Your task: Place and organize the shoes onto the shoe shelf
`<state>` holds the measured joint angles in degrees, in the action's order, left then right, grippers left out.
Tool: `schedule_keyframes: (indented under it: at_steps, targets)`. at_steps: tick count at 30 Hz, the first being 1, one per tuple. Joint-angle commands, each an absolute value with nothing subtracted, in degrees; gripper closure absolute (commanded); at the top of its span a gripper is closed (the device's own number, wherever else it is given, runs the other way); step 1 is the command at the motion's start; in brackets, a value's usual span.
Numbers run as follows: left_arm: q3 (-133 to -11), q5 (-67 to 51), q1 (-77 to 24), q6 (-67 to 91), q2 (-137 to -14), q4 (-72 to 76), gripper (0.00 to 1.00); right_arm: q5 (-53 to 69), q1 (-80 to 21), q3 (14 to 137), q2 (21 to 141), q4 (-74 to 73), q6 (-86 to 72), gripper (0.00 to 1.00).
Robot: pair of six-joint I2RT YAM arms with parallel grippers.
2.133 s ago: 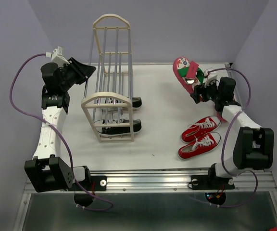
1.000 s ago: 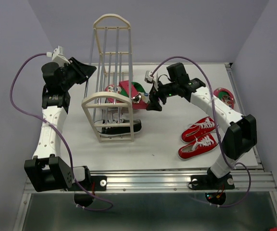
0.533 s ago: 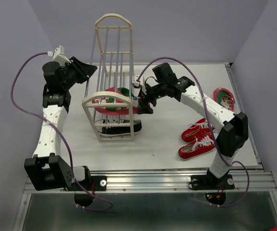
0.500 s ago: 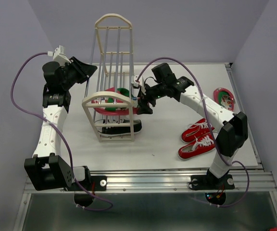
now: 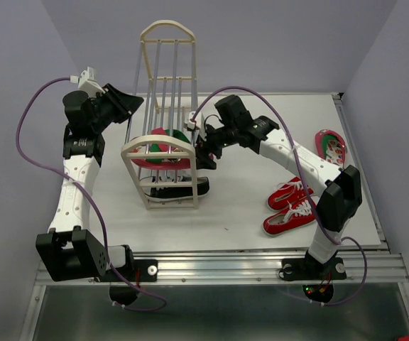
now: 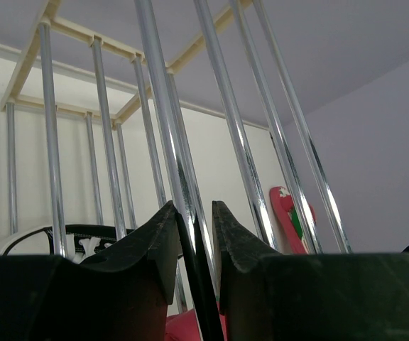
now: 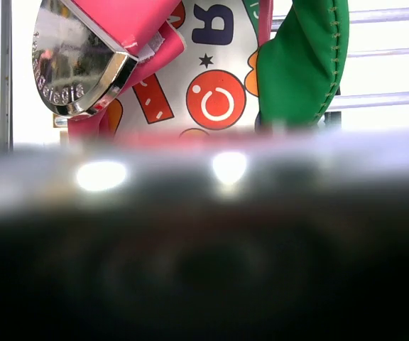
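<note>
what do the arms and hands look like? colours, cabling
Left arm and right arm: white link shells, black joint housings, black bases. A purple cable loops along each. Left hand: matte black wedge-shaped fingers. Right hand: black too.

Shoe shelf [image 5: 158,146] stands left of centre on the table [image 5: 247,213]. One flip-flop [image 5: 163,136] lies on one of its tiers, with a sneaker [image 5: 187,188] lower down at the near end. Right gripper [image 5: 203,150] sits against the shelf's right side, left gripper [image 5: 128,105] on a rail partway along its left side. Over on the right there's a pair of sneakers [image 5: 295,206] side by side, with the other flip-flop [image 5: 330,144] behind them.
</note>
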<state>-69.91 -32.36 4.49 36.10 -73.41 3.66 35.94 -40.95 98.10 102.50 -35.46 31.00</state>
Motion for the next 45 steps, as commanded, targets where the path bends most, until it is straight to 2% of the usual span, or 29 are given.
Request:
schedule_keyframes:
  at_steps: [1,5,8,10,11,14,15,20,27,37,40,44,45]
  targets:
    - [-69.5,-33.3,3.2,30.1,-74.4,3.7,0.78,37.9,-41.3,101.3,101.6,-28.7,30.1,0.84]
    - [-69.4,-33.1,3.1,30.1,-74.5,3.7,0.78,38.3,-41.8,101.6,101.8,-28.7,30.4,0.75]
    - [-69.6,-33.0,3.1,30.4,-74.5,3.7,0.77,38.8,-42.4,101.0,101.5,-28.7,31.1,0.73]
    - [-69.7,-33.0,3.1,30.4,-74.4,3.9,0.77,39.1,-42.4,100.0,101.1,-28.7,32.0,0.62]
    - [-69.7,-33.0,3.1,30.4,-74.4,3.9,0.77,39.2,-42.4,99.6,100.8,-28.7,32.3,0.42]
    - [-69.7,-32.6,3.1,30.5,-74.1,4.0,0.78,40.1,-42.4,97.9,99.1,-28.7,34.6,0.16]
    - [-69.7,-32.6,3.1,30.6,-74.2,4.0,0.77,40.2,-42.4,97.2,98.4,-28.6,34.9,0.0]
    - [-69.3,-32.5,3.1,30.8,-74.4,4.2,0.78,38.2,-42.4,95.7,96.7,-25.7,32.3,0.0]
    - [-68.9,-32.1,3.1,31.1,-73.7,4.4,0.78,27.2,-42.4,96.2,96.2,-23.6,25.9,0.0]
    - [-68.6,-31.7,3.1,31.3,-73.5,4.5,0.78,9.1,-41.8,85.3,85.4,-18.1,20.3,0.0]
    - [-68.5,-31.7,3.1,31.1,-73.3,4.4,0.78,5.2,-38.2,82.4,82.4,-17.6,17.6,0.0]
    - [-68.5,-32.0,3.2,30.9,-73.3,4.4,0.78,5.1,-25.8,80.6,81.3,-16.9,8.8,0.0]
    - [-68.6,-32.1,3.1,30.8,-73.3,4.4,0.78,4.9,-19.7,80.0,81.7,-16.6,5.3,0.0]
